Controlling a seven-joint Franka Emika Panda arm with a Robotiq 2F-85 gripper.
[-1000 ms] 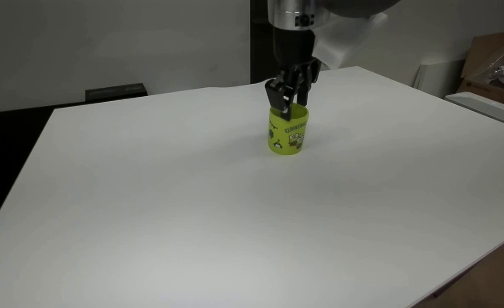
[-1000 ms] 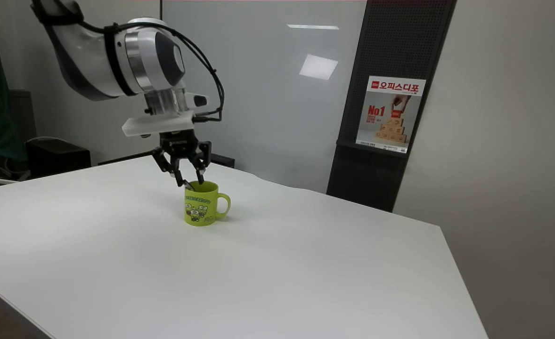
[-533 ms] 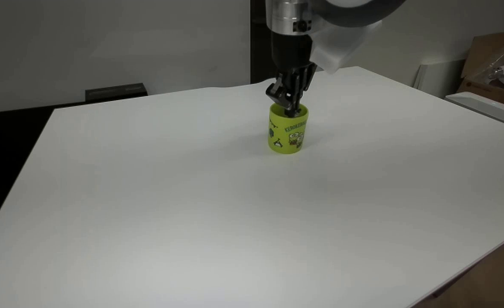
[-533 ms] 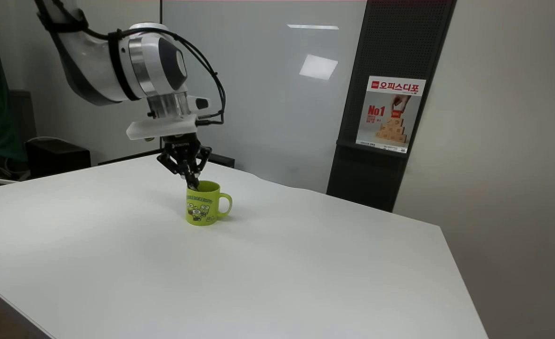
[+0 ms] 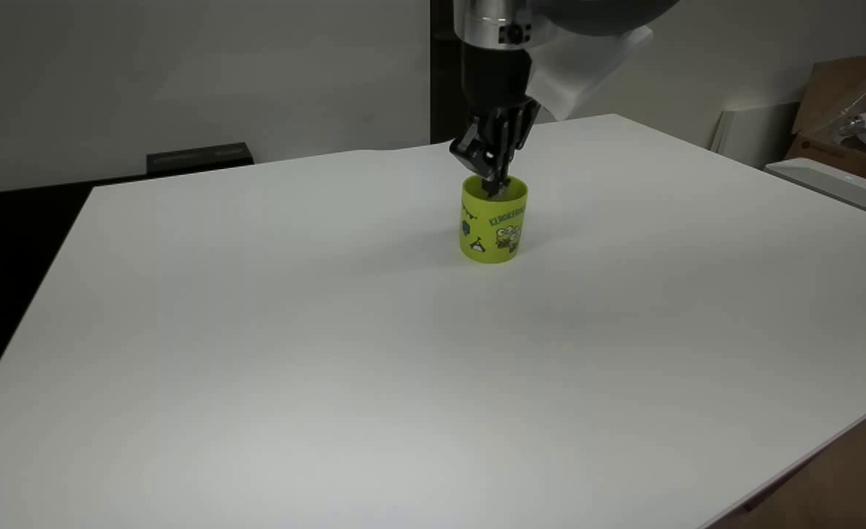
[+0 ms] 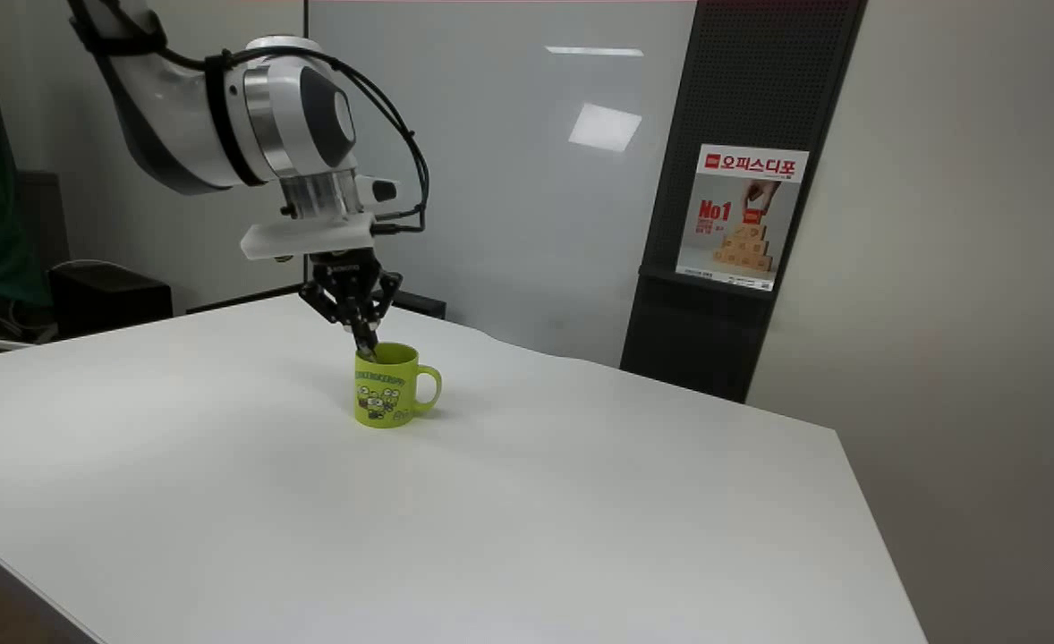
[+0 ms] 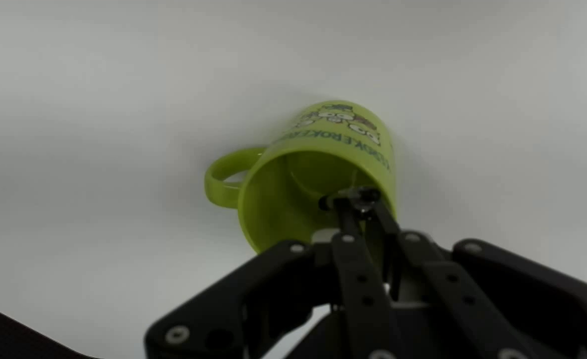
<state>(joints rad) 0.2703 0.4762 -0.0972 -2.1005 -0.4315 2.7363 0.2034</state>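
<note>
One small shiny thing seems pinched in my clenched fingers, too murky to say what it is. Grab looks done, I'd say, but it's not out yet: they're dipped inside the mouth of the green mug, which stands upright on the surface.

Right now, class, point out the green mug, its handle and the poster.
Green mug (image 6: 386, 389), in an exterior view: outer wall.
Handle (image 7: 217, 190), in the wrist view: outer curve of its loop.
Poster (image 6: 742, 218), in an exterior view: middle of its sheet.
</note>
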